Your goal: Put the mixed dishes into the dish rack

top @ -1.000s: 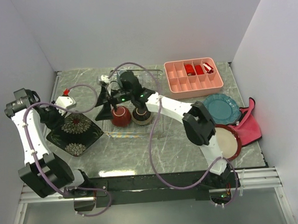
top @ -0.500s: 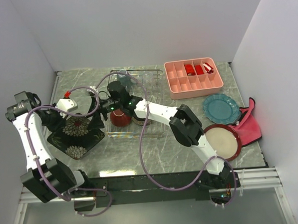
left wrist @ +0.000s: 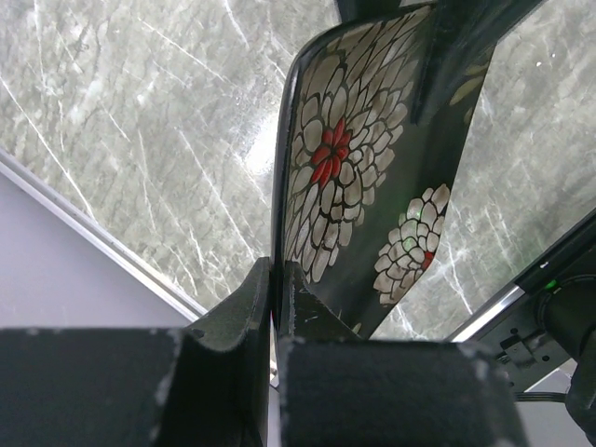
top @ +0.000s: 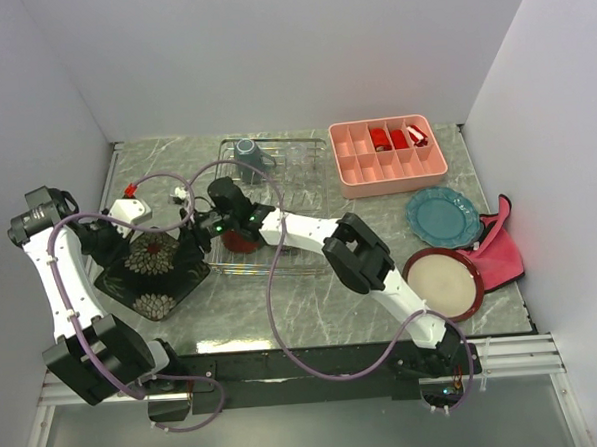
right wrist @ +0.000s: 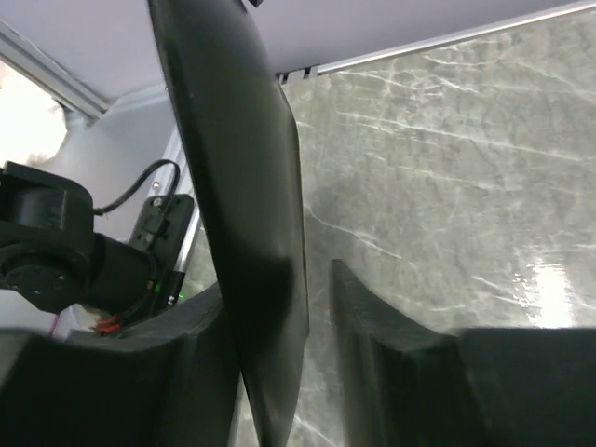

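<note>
I see the square plate (left wrist: pixel 372 186) black with white, red-centred flowers — tray (top: pixel 392 186) pink, table (top: pixel 283 304) grey-green marble

left arm (top: pixel 53 281), right arm (top: pixel 304 228): white links, black joints | cables (top: pixel 161 175): purple loops | left hand (left wrist: pixel 275 272): matte black fingers

Three plates (top: pixel 151 266) (top: pixel 443 216) (top: pixel 444 283), one mug (top: pixel 247 154), one rack (top: pixel 300 161), one tray (top: pixel 397 185).
</note>
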